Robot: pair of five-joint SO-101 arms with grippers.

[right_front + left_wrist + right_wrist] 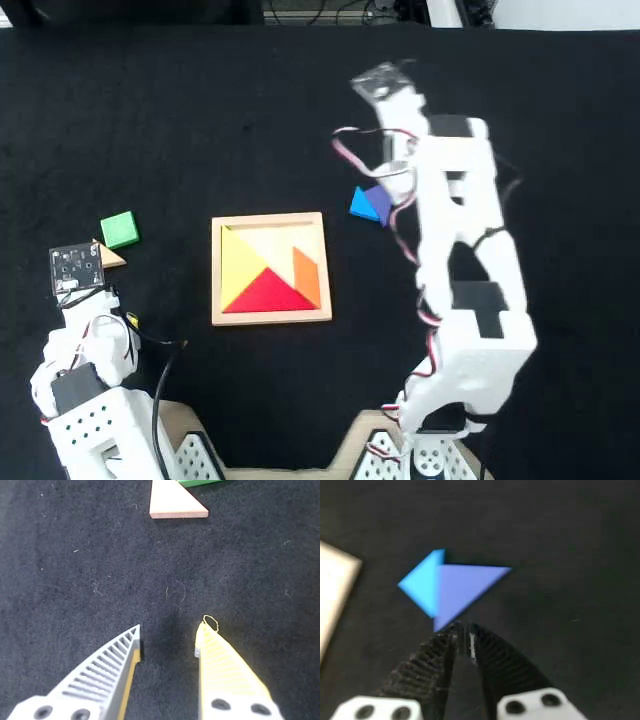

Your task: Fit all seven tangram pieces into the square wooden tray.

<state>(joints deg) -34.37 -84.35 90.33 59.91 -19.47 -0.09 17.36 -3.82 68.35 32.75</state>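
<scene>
Your tray [270,318] sits mid-table holding the yellow [243,268], red [268,294] and orange [306,272] pieces. Your right gripper [462,630] is clenched on nothing, tips at the purple triangle [462,582], which touches the blue one [420,582] right of the tray. Your left gripper [167,640] hangs released near the tan triangle [175,502] and green square [119,229].

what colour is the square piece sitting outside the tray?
The square piece is green; the high view shows it best.
</scene>
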